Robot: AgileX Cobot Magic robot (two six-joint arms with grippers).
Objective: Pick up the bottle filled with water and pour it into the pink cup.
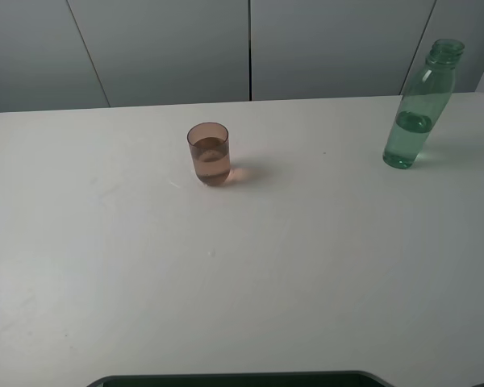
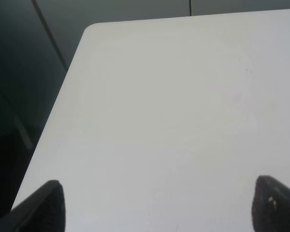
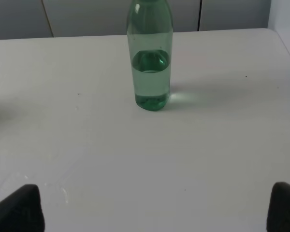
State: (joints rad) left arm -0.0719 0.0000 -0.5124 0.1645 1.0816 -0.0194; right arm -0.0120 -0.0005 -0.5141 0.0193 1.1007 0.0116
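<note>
Standing upright, long axis vertical, at the far right of the worktop: the bottle, uncapped, holding water to under half its height, straight ahead of the right claw and well apart from it, that claw gaping wide, released and nearer than the left. Sitting left of the bottle, well apart, near mid-worktop: the pink cup, already holding some liquid. Hanging released over bare worktop, nothing between its tips: the left claw.

no readable text, labels or numbers
</note>
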